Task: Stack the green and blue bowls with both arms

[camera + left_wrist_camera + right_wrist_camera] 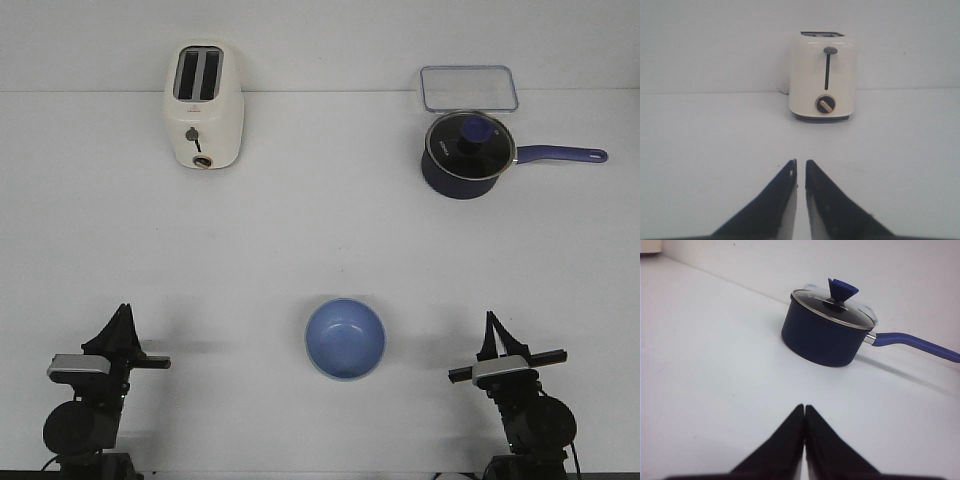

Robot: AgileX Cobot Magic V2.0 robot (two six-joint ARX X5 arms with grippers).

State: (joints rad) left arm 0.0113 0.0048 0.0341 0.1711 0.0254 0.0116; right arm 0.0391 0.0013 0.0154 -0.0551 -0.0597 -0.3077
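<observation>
The left arm (pixel 85 400) sits folded at the near left corner of the counter, its end effector (pixel 122 318) raised and pointing toward the far edge. Its jaws stand almost together, a thin slit between the tips. The right arm (pixel 525 410) mirrors this at the near right corner; its end effector (pixel 492 325) has both jaws pressed together, gripping nothing.
</observation>
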